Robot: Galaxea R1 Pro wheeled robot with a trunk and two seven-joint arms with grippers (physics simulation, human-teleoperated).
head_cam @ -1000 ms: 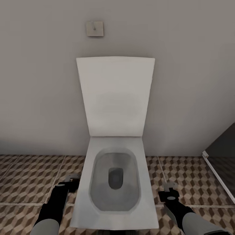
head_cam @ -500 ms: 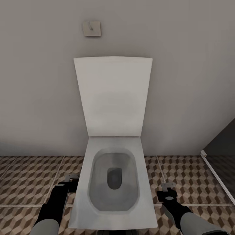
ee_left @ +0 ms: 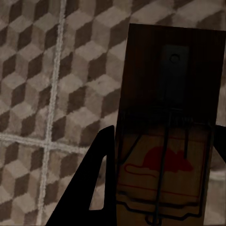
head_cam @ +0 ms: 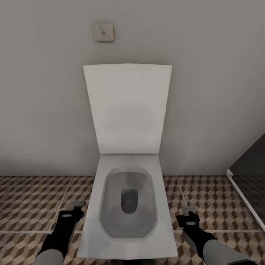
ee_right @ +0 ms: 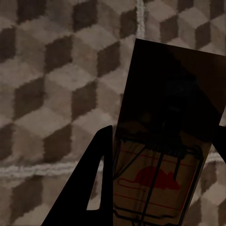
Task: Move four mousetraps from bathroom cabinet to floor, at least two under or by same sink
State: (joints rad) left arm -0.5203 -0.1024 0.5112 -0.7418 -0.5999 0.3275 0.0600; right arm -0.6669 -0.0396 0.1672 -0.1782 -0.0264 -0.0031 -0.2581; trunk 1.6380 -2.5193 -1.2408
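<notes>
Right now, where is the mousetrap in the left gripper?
In the left wrist view, the mousetrap sits between the left gripper's fingers above the tiled floor, left of the toilet.

Bathroom floor (head_cam: 33, 198): large square tiles printed with a brown, beige and cream cube pattern, pale grout lines running between them. It stretches left and right along the foot of a plain grey wall (head_cam: 221, 92).

Standing on it: a white rectangular toilet (head_cam: 129, 235) with its lid raised, set against the wall, tiles showing on either side.

At far right, a pale strip (head_cam: 244, 200) runs diagonally across the tiles along the foot of a dark panel.

Wrist views: same cube tiles and grout lines (ee_left: 52, 80) (ee_right: 56, 70) lie beneath.
</notes>
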